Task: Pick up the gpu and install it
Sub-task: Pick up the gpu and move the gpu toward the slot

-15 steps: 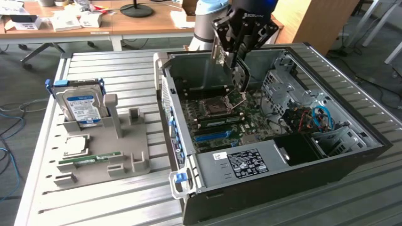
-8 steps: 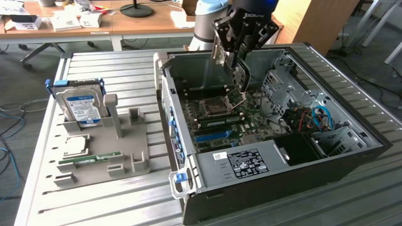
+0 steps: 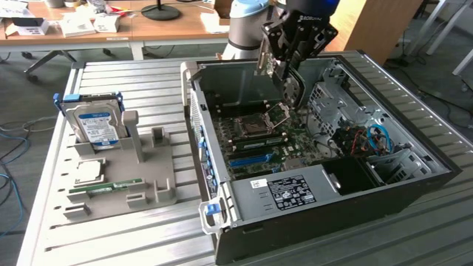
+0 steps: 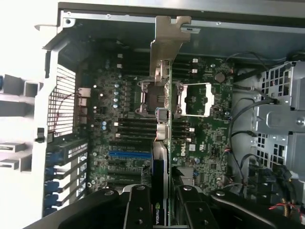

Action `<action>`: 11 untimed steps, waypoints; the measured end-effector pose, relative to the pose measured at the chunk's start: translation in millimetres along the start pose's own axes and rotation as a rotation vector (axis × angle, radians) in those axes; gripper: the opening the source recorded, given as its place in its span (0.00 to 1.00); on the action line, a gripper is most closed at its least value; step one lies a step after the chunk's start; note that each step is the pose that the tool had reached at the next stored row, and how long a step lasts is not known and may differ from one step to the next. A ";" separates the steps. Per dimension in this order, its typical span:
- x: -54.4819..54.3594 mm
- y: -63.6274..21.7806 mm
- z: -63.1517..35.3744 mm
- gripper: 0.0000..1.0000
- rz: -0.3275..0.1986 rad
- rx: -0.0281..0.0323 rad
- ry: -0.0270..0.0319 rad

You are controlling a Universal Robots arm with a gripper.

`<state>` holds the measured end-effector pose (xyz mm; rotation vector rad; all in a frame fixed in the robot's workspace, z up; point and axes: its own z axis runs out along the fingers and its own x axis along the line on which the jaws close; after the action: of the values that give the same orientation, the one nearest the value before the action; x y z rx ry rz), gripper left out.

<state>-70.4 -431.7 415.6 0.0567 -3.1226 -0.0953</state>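
Note:
My gripper [image 3: 293,47] hangs over the open computer case [image 3: 310,221] and is shut on the gpu [image 3: 288,87]. The card is held on edge, with its silvery end bracket [image 3: 262,62] toward the case's rear wall. In the wrist view the gpu [image 4: 162,121] appears edge-on between the black fingers [image 4: 139,210], its bracket [image 4: 167,44] at the far end. The card floats above the green motherboard [image 4: 205,138], apart from it. The blue expansion slot [image 4: 127,155] lies a little to the side of the card's line, also seen as the blue slot [image 3: 247,160].
A grey parts fixture [image 3: 159,191] on the exterior view's left holds a blue-labelled hard drive [image 3: 97,124], a CPU [image 3: 88,169] and a green RAM stick [image 3: 108,188]. Inside the case are a drive cage [image 3: 333,94] and cables [image 3: 366,138]. A desk [image 3: 111,25] stands behind.

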 end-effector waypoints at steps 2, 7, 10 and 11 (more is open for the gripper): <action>-6.6 -0.2 -0.1 0.26 0.000 0.0000 0.0001; -24.8 -0.9 -0.5 0.26 0.000 0.0000 0.0003; -36.7 -1.3 -0.7 0.26 0.000 0.0001 0.0005; -40.3 -1.5 -0.8 0.26 0.000 0.0001 0.0005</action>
<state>-30.1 -431.8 415.6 0.0565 -3.1221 -0.0951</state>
